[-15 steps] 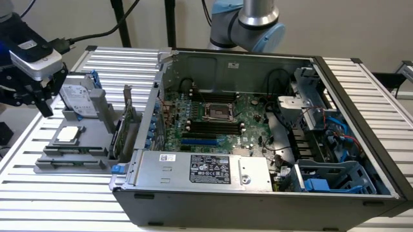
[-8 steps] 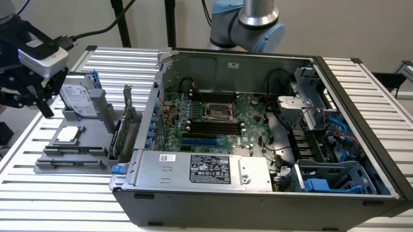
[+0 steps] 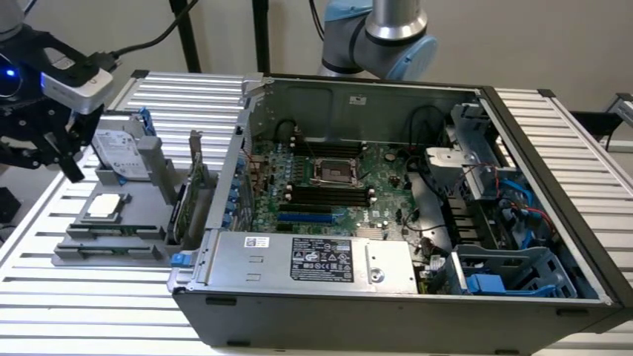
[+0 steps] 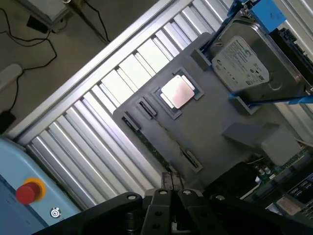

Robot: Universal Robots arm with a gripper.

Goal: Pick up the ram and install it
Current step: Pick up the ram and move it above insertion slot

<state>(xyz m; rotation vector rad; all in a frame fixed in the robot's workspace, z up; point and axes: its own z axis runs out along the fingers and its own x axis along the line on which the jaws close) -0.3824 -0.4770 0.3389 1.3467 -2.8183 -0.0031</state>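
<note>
The ram [image 4: 152, 147] is a thin green stick standing on edge in a slot along the outer edge of the grey parts tray [image 4: 210, 122]. In the exterior view the ram [image 3: 107, 251] sits at the tray's near edge. My gripper [image 4: 172, 185] is shut with nothing between its fingers, and it hangs above the ram's end without touching it. In the exterior view the gripper [image 3: 67, 167] hovers over the tray's [image 3: 70, 256] near part. The open computer case [image 3: 396, 297] holds the motherboard, whose black memory slots [image 3: 327, 196] lie near its middle.
On the tray lie a square silver processor [image 4: 177, 92] and a hard drive [image 4: 244, 63] in a blue frame. An upright expansion card [image 3: 193, 193] stands between tray and case. A red stop button [image 4: 27, 192] sits beyond the slatted table's [image 4: 102, 122] edge.
</note>
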